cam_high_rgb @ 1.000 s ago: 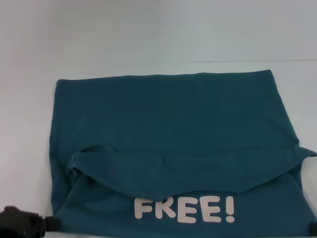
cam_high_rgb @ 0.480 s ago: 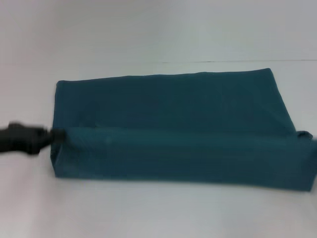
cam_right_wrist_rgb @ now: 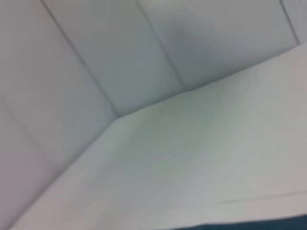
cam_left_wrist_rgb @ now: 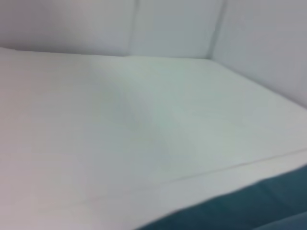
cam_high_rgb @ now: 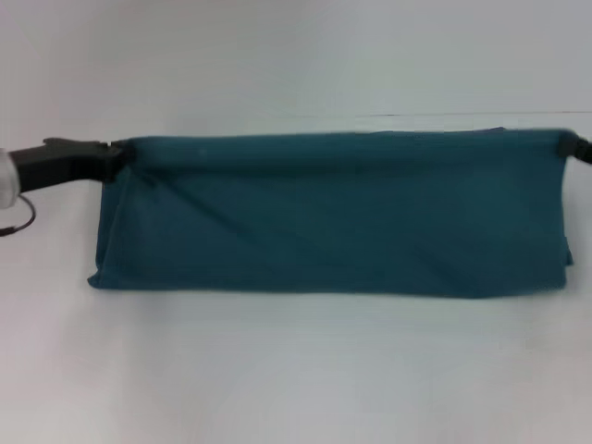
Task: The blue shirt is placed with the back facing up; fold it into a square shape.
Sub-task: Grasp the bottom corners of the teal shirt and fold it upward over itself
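1. The left gripper (cam_high_rgb: 113, 157) comes in from the left edge of the head view, its dark body level with the far edge of the blue shirt (cam_high_rgb: 333, 217). Its tip meets the shirt's far left corner, and the cloth bunches and pulls toward it there, so it is closed on that corner.
2. The right gripper (cam_high_rgb: 566, 143) shows only as a small dark tip at the right edge of the head view. It sits at the shirt's far right corner, where the cloth draws up to it in the same way, so it too is clamped on the fabric.
3. Between the two grippers the shirt's far edge runs as a straight, taut line from left to right.
4. From that line the shirt spreads toward the near side as a wide, shallow band. Its near edge is a rounded fold resting on the table (cam_high_rgb: 296, 370).
5. Diagonal creases run from the left corner down across the cloth. Only plain teal fabric shows.
6. In the left wrist view a strip of the shirt (cam_left_wrist_rgb: 249, 206) shows at one corner, with the white table (cam_left_wrist_rgb: 120, 134) and pale walls beyond.
7. In the right wrist view only a thin sliver of the shirt (cam_right_wrist_rgb: 249, 225) shows at the edge, next to the table (cam_right_wrist_rgb: 192, 167).
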Robot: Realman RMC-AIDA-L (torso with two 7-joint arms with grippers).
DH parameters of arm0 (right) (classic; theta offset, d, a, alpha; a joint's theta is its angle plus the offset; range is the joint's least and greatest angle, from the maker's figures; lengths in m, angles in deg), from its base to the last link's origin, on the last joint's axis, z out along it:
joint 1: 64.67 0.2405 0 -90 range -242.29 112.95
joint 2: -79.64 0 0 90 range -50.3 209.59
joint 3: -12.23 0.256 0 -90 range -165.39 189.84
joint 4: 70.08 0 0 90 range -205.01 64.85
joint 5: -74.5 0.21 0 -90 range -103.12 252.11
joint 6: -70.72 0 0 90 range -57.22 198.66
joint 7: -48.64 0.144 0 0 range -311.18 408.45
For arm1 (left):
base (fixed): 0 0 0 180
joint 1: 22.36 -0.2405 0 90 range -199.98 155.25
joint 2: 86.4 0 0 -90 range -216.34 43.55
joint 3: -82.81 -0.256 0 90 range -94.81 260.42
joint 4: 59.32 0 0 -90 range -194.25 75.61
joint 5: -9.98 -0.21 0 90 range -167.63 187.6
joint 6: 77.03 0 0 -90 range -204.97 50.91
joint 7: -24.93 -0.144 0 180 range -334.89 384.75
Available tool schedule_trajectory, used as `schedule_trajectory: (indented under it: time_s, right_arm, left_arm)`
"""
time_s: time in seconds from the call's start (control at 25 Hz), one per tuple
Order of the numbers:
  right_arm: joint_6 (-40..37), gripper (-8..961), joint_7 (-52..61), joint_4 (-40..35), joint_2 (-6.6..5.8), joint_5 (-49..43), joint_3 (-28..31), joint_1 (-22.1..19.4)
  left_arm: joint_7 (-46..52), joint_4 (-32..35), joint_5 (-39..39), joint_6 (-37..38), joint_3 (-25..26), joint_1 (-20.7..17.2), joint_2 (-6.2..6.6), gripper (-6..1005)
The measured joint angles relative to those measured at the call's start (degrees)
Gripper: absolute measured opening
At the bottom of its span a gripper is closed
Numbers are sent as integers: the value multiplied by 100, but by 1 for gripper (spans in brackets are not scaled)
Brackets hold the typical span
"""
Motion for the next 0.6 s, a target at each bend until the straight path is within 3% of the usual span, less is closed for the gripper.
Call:
schedule_trajectory:
  time_s: [0.2, 0.24, 0.28, 0.44, 0.6]
  right_arm:
    - [1342, 27, -86, 323, 68, 16, -252, 474]
    - [1855, 29, -209, 527, 87, 29, -357, 649]
    - [1855, 30, -209, 527, 87, 29, -357, 649]
    - [2747, 35, -648, 790, 201, 161, -397, 929]
    - [3349, 40, -941, 930, 265, 343, -414, 1100]
  left_arm:
    - [-155, -347, 217, -1492, -480, 159, -143, 12]
    - [-228, -455, 341, -2066, -752, 202, -208, 11]
    - [-228, -455, 341, -2066, -752, 202, -208, 11]
    - [-416, -710, 627, -3226, -1301, 291, -335, 11]
    - [-601, -981, 865, -3914, -1737, 370, -353, 12]
